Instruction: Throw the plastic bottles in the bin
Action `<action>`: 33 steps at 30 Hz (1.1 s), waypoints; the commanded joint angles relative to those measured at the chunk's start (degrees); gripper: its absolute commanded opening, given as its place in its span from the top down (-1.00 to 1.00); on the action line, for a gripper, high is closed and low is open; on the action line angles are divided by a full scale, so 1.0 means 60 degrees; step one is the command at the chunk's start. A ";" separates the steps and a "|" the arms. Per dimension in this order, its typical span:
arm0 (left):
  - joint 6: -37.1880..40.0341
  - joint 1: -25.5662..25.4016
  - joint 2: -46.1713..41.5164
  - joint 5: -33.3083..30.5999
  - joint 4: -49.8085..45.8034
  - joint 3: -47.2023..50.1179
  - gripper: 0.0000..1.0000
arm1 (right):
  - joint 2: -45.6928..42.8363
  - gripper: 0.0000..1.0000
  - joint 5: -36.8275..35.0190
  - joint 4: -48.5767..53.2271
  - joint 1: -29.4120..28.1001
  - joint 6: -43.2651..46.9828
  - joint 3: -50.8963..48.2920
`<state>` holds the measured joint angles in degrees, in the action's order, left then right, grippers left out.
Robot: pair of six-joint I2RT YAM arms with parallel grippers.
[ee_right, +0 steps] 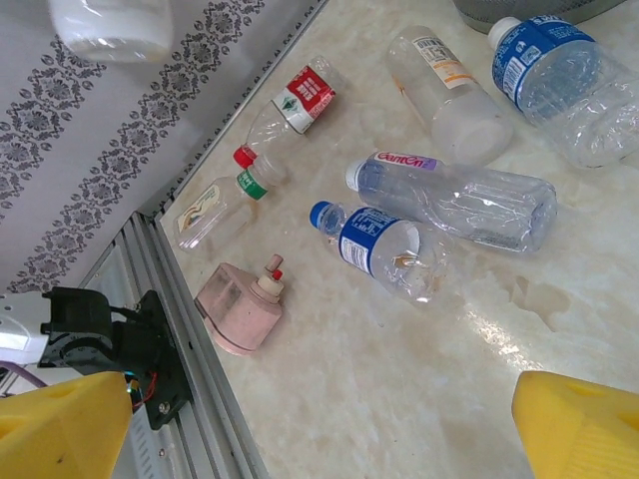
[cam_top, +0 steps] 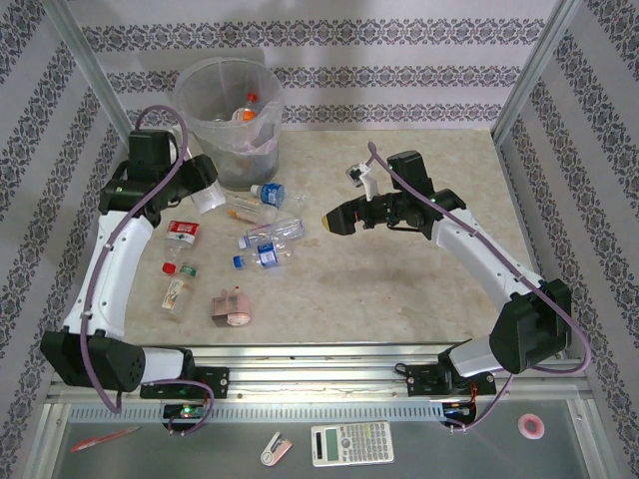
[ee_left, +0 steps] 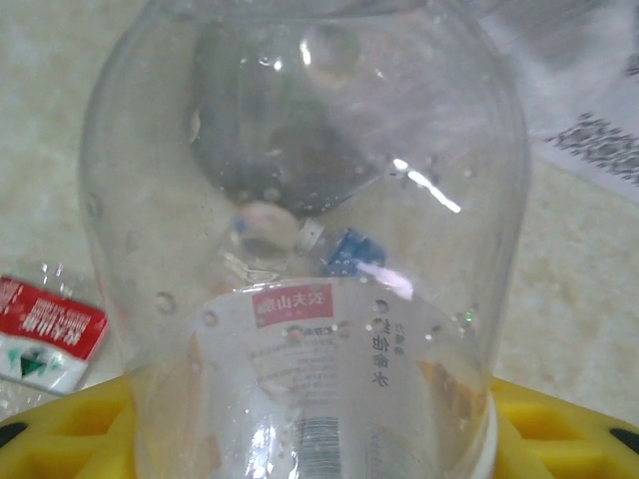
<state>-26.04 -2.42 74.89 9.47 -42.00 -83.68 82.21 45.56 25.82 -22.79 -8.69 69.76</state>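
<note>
Clear crushed bottles [cam_top: 272, 232] lying scattered beside upright translucent bin [cam_top: 195, 110], some inside

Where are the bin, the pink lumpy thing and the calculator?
bin [cam_top: 238, 168]: top external view, on its lower front wall.
pink lumpy thing [ee_right: 240, 311]: right wrist view, middle of its body.
calculator [cam_top: 351, 443]: top external view, on its keypad.

Bottles [cam_top: 272, 234] lie on table [cam_top: 399, 289] before bin [cam_top: 195, 115].
</note>
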 commanded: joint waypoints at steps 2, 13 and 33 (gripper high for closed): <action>0.0549 -0.0284 -0.0296 0.0098 0.1074 -0.0573 0.14 | 0.0041 -0.95 0.0201 -0.0232 -0.0128 -0.0003 0.0369; 0.1241 -0.0801 0.0401 0.0062 0.2223 -0.2602 0.16 | 0.0164 -0.95 0.0105 -0.0158 -0.0143 0.0027 0.0590; 0.3035 -0.1653 0.1453 -0.0032 0.5851 -0.3949 0.23 | 0.0546 -0.95 -0.0153 -0.0217 -0.0143 -0.0046 0.1041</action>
<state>-11.35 -11.44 83.68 9.43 -15.33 -105.25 84.49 44.95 25.80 -23.16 -8.78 73.71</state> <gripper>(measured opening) 0.558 0.977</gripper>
